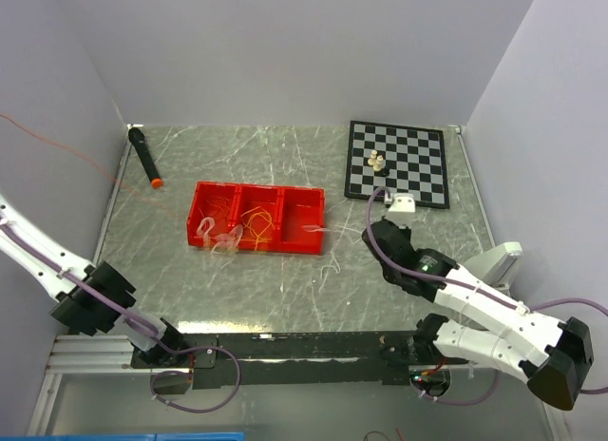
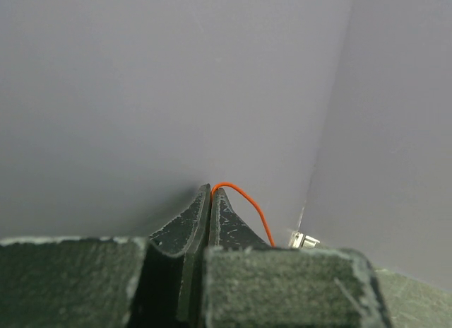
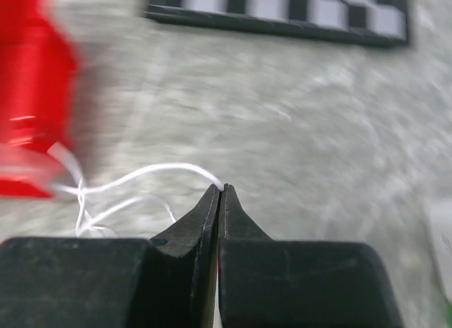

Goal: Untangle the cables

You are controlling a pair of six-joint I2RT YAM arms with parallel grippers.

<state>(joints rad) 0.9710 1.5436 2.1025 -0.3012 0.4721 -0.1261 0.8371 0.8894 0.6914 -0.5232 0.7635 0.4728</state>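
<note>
Right gripper [image 3: 221, 189], its arm stretched low just right of the red tray [image 1: 285, 187], pinches a white cable [image 3: 155, 171]. Left gripper [image 2: 211, 190], high and far left of the tray, pinches an orange cable [image 2: 251, 204]. Other cables [image 1: 255, 218] lie inside the tray.

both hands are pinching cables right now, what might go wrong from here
The left hand grips the orange cable only at its very tips, so it may slip out. The right hand holds a white cable leading to the tray; more pull could drag the tray.
</note>
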